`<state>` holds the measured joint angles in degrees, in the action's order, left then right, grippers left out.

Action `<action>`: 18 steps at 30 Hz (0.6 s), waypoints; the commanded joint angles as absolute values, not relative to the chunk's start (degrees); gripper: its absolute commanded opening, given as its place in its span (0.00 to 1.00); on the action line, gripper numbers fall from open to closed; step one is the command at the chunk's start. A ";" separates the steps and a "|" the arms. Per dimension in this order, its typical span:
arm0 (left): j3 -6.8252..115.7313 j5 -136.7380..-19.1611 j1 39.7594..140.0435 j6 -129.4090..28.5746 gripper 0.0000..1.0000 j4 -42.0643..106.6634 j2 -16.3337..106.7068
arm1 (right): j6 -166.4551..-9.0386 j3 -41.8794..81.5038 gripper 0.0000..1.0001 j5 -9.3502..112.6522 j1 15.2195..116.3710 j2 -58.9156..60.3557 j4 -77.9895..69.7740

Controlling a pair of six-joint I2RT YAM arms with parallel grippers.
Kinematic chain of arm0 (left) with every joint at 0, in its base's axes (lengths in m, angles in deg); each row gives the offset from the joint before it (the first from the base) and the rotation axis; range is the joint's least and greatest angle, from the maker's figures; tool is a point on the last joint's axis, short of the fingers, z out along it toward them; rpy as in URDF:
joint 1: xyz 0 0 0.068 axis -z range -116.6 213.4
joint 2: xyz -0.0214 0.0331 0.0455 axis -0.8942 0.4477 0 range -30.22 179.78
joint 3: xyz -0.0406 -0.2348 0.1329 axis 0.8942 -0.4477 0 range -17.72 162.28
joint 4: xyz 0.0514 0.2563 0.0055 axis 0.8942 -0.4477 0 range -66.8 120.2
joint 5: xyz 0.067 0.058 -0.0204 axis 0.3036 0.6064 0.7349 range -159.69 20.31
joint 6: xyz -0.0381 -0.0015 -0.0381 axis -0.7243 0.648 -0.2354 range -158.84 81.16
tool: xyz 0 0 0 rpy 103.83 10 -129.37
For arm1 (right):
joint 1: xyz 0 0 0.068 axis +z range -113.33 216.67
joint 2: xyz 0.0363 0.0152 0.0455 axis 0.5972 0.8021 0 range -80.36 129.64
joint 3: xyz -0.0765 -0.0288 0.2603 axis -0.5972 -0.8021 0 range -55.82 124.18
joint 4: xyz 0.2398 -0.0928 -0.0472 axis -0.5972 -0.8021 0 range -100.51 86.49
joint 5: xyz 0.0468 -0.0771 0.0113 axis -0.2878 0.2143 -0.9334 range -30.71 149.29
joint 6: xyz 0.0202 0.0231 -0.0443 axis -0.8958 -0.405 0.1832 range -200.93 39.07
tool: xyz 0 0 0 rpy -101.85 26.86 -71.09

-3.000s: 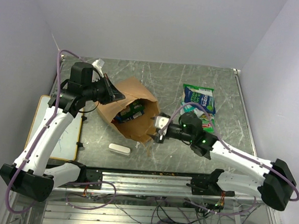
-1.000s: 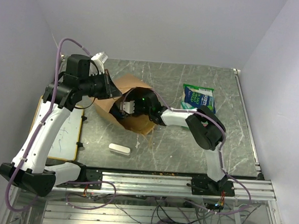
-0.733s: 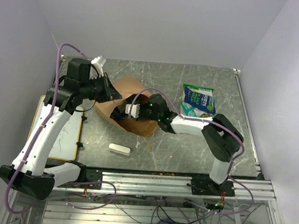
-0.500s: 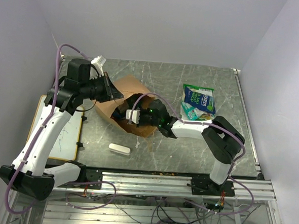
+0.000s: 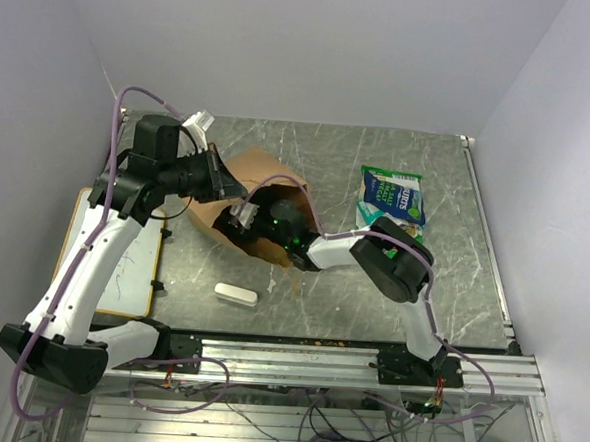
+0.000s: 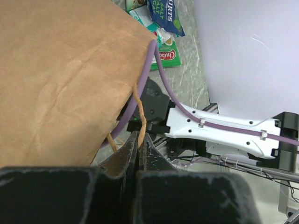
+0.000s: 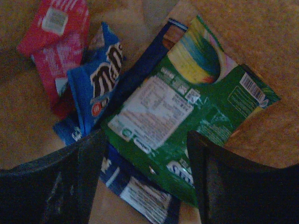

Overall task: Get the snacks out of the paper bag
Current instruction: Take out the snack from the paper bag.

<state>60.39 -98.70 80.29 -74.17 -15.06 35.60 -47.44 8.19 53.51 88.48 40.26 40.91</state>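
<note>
The paper bag [image 5: 267, 179] lies on its side, mouth toward the near right. My left gripper [image 5: 222, 184] is shut on its twisted handle [image 6: 140, 122] and holds the mouth up; the bag's side fills the upper left of the left wrist view [image 6: 60, 79]. My right gripper [image 5: 241, 218] is inside the bag, open, its jaws [image 7: 145, 182] on either side of a green packet [image 7: 187, 116]. A blue packet [image 7: 100, 84], a red packet [image 7: 58, 42] and a dark blue packet [image 7: 140, 198] lie beside and under it. At least three snacks [image 5: 395, 195] lie on the table to the right.
A small white oblong block [image 5: 235, 294] lies near the front edge. A white board with wooden frame [image 5: 122, 261] sits at the left edge under my left arm. My right arm [image 6: 219, 130] and its purple cable [image 6: 147, 70] cross the bag's mouth.
My right gripper has gone from outside the bag's mouth into the bag, and in the last half second a little further in to the left. My left gripper has kept its hold.
</note>
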 commanded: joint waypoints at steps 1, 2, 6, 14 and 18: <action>63.31 -102.29 79.93 -71.44 0.07 -15.85 37.36 | -54.06 12.86 0.83 62.42 89.64 44.59 49.15; 63.47 -102.63 79.91 -71.05 0.07 -16.12 37.63 | -54.70 14.00 0.84 63.13 89.78 45.54 49.81; 63.93 -104.00 79.93 -69.21 0.07 -17.59 38.64 | -55.64 19.37 0.92 66.89 90.79 49.70 50.53; 65.78 -102.46 79.92 -66.07 0.07 -21.20 38.94 | -55.10 32.09 0.91 75.02 90.69 59.98 41.42; 66.48 -98.18 79.93 -65.05 0.07 -23.60 37.85 | -51.78 33.65 0.71 76.14 90.06 60.44 38.37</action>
<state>63.95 -100.69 80.00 -67.24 -19.95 39.23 -54.56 32.27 71.96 90.47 58.81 43.97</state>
